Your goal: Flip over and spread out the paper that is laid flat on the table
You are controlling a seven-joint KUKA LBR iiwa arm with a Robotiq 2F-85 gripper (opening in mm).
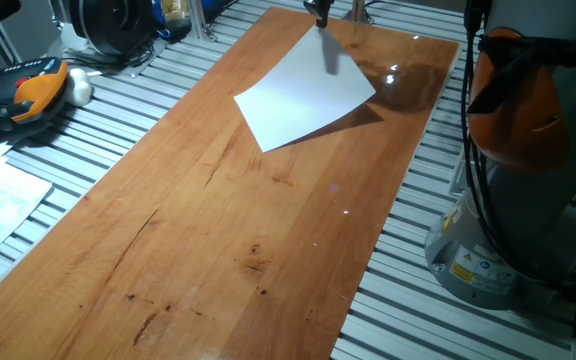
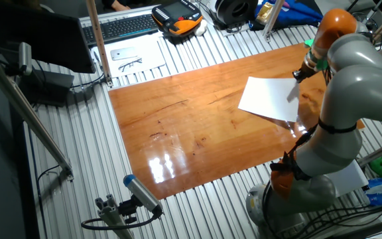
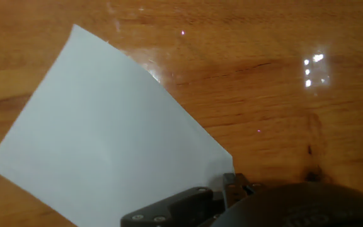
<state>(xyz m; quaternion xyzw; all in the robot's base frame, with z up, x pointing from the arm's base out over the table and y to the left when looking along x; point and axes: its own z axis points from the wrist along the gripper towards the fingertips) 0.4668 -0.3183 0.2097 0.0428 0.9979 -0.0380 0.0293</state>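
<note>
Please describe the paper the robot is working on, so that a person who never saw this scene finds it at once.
Look at the long glossy reddish-brown wooden table standing on grey metal slats. Toward its end nearest the robot arm, one thin blank white rectangular sheet of paper is pinched at a corner by the dark two-finger gripper. The other white sheet, off the table, bears print and wire spectacles.

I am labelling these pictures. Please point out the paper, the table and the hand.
paper (image 1: pixel 303 95): one fixed view, middle of the blank face.
table (image 1: pixel 198 240): one fixed view, bare wood.
hand (image 1: pixel 320 22): one fixed view, fingertips at the paper's far corner.
</note>
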